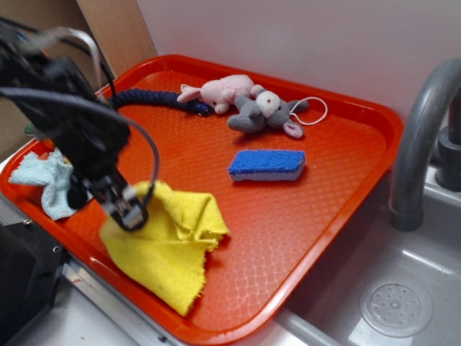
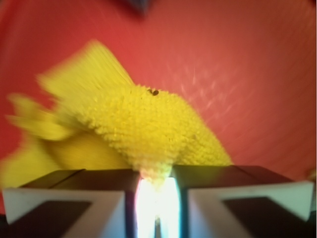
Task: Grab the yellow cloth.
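A large red plastic tray (image 1: 346, 180) sat beside a grey metal sink (image 1: 403, 303). The bright yellow terry cloth (image 1: 169, 249) was bunched at the tray's near edge, one peak pulled up. The black gripper (image 1: 128, 209) was closed on that peak, its jaws nearly together. Mid-tray lay a blue rectangular sponge (image 1: 266, 164); a pale blue rag (image 1: 42, 176) rested at the left corner.

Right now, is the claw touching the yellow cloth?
Touching. The wrist view shows the claw pinching a fold of the yellow cloth between its fingers, with no gap.
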You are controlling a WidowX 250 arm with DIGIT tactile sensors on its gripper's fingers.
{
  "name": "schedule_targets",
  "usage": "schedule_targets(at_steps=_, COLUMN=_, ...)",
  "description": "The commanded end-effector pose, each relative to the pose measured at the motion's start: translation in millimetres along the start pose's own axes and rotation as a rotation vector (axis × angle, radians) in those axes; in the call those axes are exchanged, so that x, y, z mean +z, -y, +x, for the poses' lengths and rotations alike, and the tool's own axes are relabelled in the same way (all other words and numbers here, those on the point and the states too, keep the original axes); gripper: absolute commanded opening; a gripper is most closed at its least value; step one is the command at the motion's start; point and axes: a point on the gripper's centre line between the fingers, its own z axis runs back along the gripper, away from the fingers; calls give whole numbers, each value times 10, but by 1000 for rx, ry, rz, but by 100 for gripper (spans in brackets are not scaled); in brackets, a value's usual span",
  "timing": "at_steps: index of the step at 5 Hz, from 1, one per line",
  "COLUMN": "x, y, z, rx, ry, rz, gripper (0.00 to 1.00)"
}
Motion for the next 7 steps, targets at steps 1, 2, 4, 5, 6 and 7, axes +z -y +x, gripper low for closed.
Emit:
schedule_targets(at_steps=1, x=24, y=97, z=149, rx=-24, ry=-26, rz=10, gripper=100)
schedule_targets(at_steps=2, x=-166, y=40, z=165, rx=-166, ry=-68, rz=16, gripper=100)
schedule_targets(at_steps=4, x=-546, y=-201, z=165, rx=-323, ry=-54, rz=29, gripper=100)
schedule_targets(at_steps=5, x=-608, y=-222, z=150, rx=-310, ry=-65, rz=25, gripper=100)
schedule_targets(at_steps=6, x=-640, y=-311, z=91, rx=-263, ry=-63, rz=-6, gripper=100)
schedule_targets(at_steps=7, x=-560, y=-301, z=99, rx=-249, ry=-41, rz=18, gripper=0)
